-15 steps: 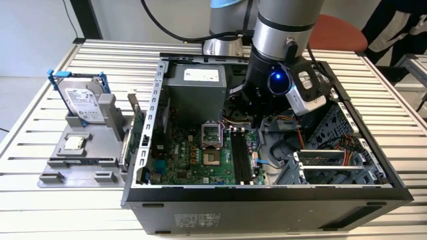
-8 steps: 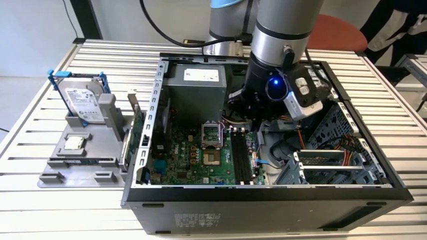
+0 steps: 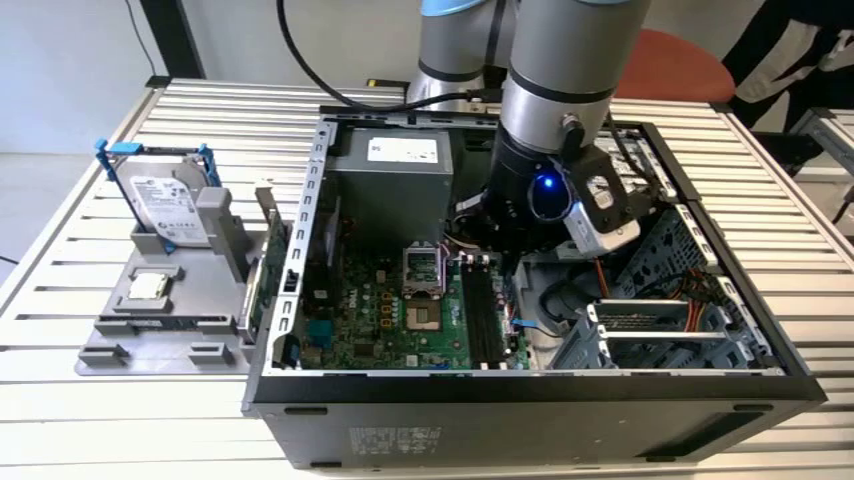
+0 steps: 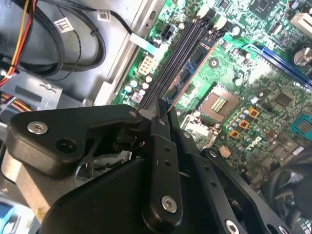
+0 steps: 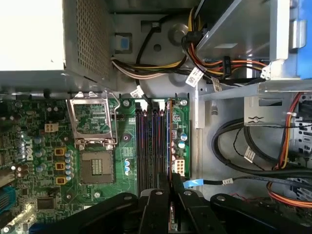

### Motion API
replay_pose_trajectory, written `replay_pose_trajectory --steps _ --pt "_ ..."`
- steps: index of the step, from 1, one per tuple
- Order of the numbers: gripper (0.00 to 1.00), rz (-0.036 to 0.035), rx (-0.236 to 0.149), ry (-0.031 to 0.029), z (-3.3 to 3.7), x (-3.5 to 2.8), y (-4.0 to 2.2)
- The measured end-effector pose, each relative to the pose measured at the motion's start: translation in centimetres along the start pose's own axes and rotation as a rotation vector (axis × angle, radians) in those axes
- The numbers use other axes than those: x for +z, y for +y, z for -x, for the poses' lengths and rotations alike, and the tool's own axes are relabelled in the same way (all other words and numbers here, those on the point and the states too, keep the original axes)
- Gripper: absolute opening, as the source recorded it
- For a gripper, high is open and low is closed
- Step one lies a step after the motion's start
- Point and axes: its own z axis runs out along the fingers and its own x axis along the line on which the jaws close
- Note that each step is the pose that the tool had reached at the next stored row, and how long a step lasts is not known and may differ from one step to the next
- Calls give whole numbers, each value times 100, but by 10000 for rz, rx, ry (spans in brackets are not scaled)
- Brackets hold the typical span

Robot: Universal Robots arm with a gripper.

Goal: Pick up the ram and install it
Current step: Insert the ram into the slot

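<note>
Black two-finger gripper (image 5: pixel 170 187) inside open computer case (image 3: pixel 287 300), fingers clamped on thin dark-green ram strip (image 4: pixel 187 73) held edge-down above black motherboard slots (image 5: pixel 148 146)

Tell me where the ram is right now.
In the first wrist view the ram is held edge-on above the memory slots, on the side farthest from the CPU socket, its near end between the fingertips of the gripper.

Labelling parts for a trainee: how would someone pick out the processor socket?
Inside the open computer case, find the green motherboard. The processor socket is the square silver-rimmed recess beside the long dark memory slots, its metal clamp frame flipped open next to it; its neighbours are narrow strips or small round parts.
</note>
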Motion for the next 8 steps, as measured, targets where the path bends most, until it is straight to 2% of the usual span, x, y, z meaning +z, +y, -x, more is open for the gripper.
replay_pose_trajectory --steps 8 --pt "0 4 -125 -1 -9 135 -35"
